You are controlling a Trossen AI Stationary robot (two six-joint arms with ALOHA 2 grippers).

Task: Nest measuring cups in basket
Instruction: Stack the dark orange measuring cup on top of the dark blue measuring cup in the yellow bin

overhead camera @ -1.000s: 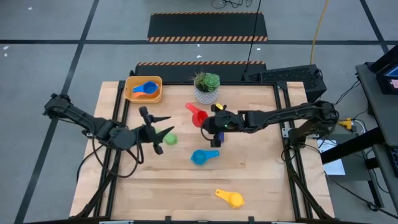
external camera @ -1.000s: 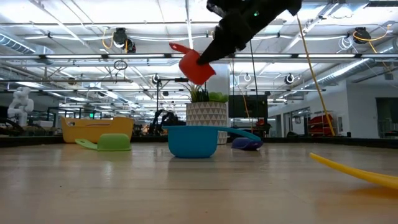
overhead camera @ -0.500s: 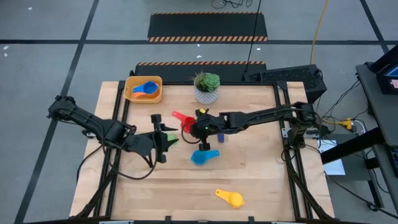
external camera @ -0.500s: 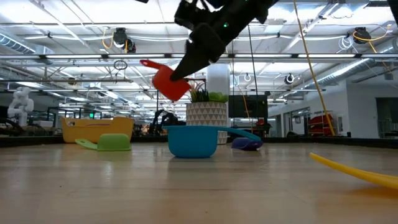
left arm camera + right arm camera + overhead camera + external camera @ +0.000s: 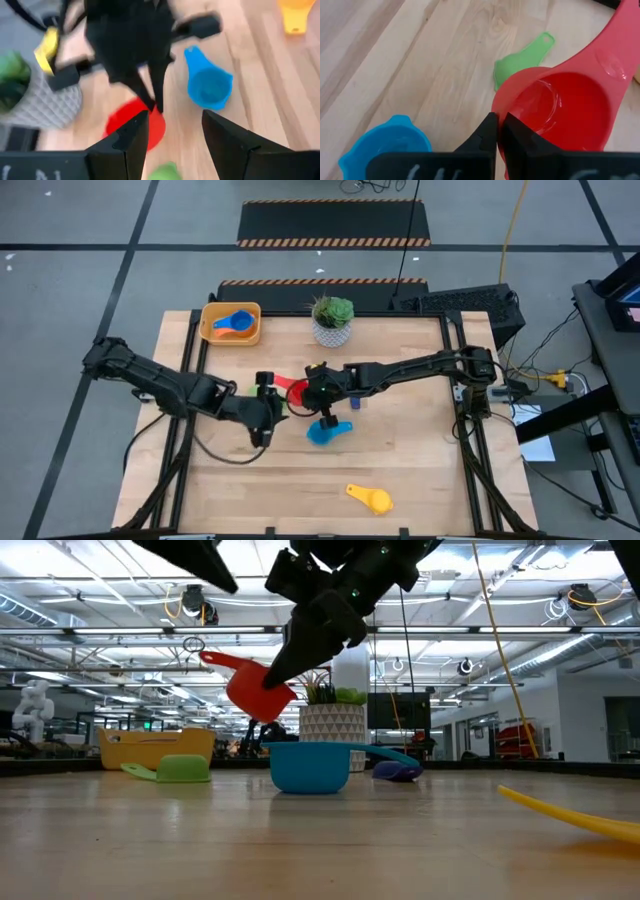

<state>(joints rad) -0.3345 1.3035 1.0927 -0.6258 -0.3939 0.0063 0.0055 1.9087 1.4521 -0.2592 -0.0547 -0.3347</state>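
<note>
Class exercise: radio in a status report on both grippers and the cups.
Right gripper shut on red cup, airborne. Left gripper open beside it. Green cup lies below.

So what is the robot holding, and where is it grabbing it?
The right hand pinches the red measuring cup by its rim. The left hand holds nothing.

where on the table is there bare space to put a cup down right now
The near left corner, left of the yellow cup, is bare. So is the right side between the plant pot and the table's right edge. The middle is crowded: the right tool holding the red cup, the left tool, the green cup and a light blue cup.
</note>
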